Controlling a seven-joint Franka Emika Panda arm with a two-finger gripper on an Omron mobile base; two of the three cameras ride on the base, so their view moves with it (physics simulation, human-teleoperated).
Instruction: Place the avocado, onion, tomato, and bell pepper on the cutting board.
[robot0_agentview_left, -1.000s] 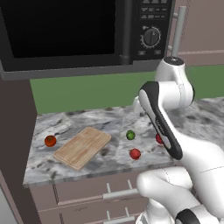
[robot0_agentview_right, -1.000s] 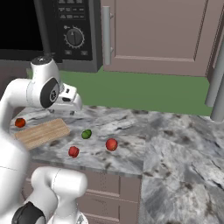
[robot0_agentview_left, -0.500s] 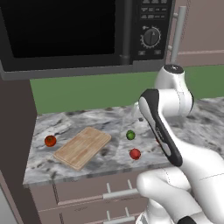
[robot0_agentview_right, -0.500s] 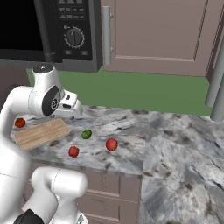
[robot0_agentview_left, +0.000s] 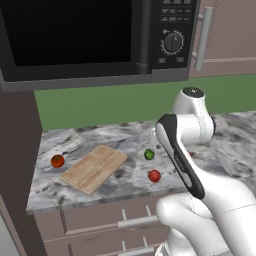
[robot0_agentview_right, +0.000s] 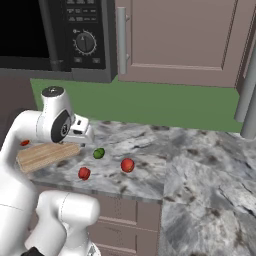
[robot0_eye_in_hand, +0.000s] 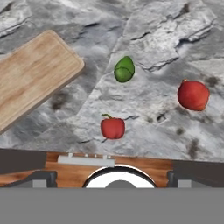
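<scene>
Swinging inward since the earlier frame, the arm carries its elbow lower and nearer the base. Spread wide and empty, the gripper (robot0_eye_in_hand: 112, 175) hangs high over the surface (robot0_eye_in_hand: 175, 39), looking down, seemingly to pick a target. Nearest below lies the bell pepper (robot0_eye_in_hand: 113, 127), then the avocado (robot0_eye_in_hand: 124, 69), with a round red vegetable (robot0_eye_in_hand: 193, 95) to one side. All three sit apart from the bare cutting board (robot0_eye_in_hand: 30, 78); another red one (robot0_agentview_left: 57, 160) waits beyond it.
</scene>
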